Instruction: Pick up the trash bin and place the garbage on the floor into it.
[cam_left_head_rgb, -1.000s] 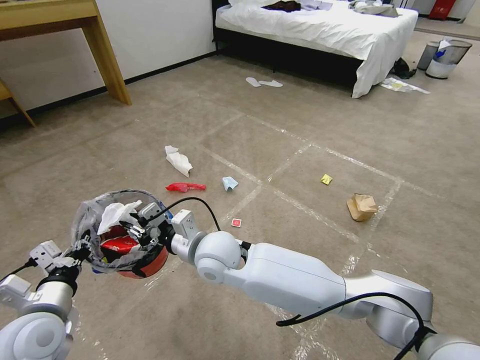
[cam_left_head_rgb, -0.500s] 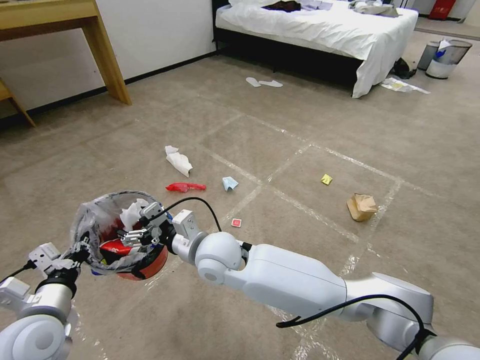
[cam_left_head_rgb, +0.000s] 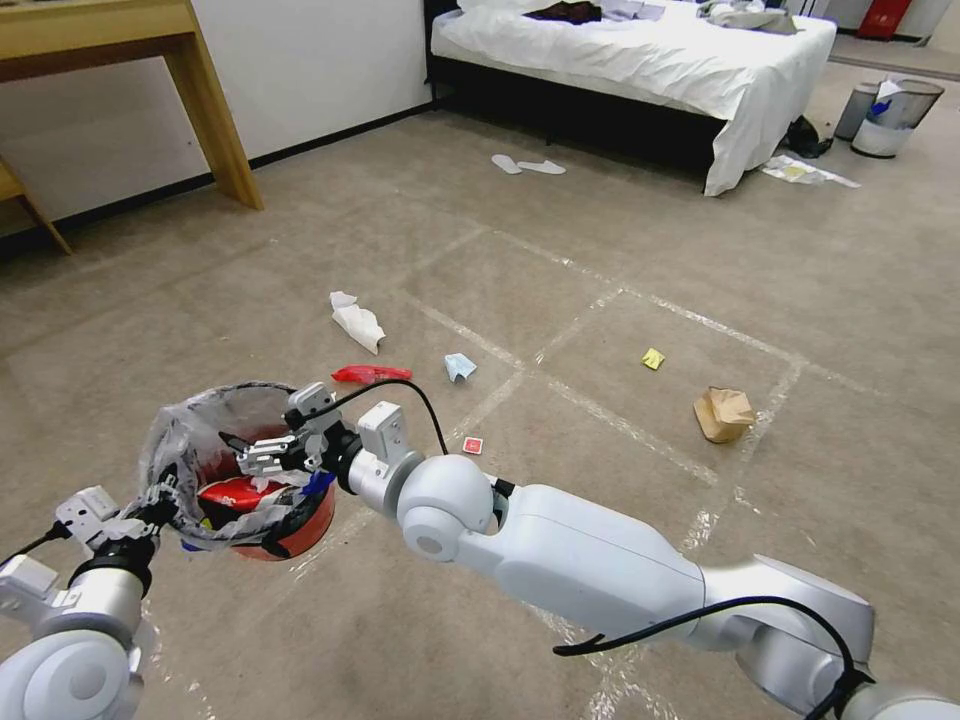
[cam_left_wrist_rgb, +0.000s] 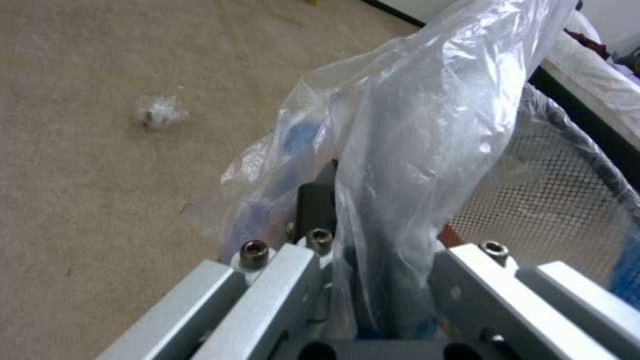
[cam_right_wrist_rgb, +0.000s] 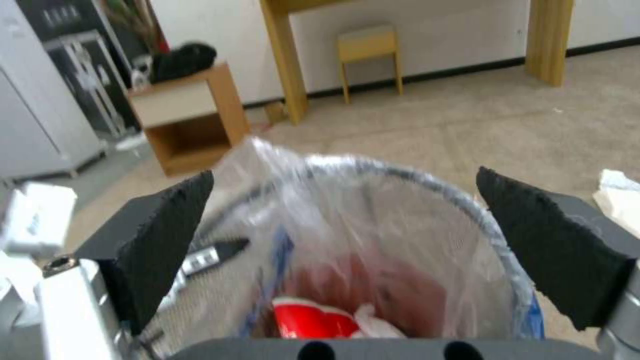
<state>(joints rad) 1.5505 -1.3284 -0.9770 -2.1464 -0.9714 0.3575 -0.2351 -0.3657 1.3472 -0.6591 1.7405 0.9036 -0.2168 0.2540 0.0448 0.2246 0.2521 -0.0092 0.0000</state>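
Red bin (cam_left_head_rgb: 270, 520) with crinkled clear liner, lower left of the head view, held off the beige carpet (cam_left_head_rgb: 600, 300) by the left gripper (cam_left_head_rgb: 160, 500). Left gripper clamped tight on the rim and liner, plastic bunched between the jaws in the left wrist view. Right gripper (cam_left_head_rgb: 262, 455) over the bin mouth, jaws spread wide, nothing between the pads (cam_right_wrist_rgb: 167, 220). Inside: red wrapper (cam_right_wrist_rgb: 313, 320) and a bit of white tissue at the bottom.

Step in hand, judged: drop done, gripper to clear the bin. Best lifted straight up, pads kept off the loose liner to avoid dragging it out; bin kept level.

Left on the carpet: white tissue (cam_left_head_rgb: 357, 320) left of centre, red wrapper (cam_left_head_rgb: 370, 374) just above the bin, pale blue scrap (cam_left_head_rgb: 459, 366) beside it, small red card (cam_left_head_rgb: 473, 445) near the right wrist, yellow wrapper (cam_left_head_rgb: 653, 358) and brown paper bag (cam_left_head_rgb: 723, 413) right of centre. Roughly half done, by guess.
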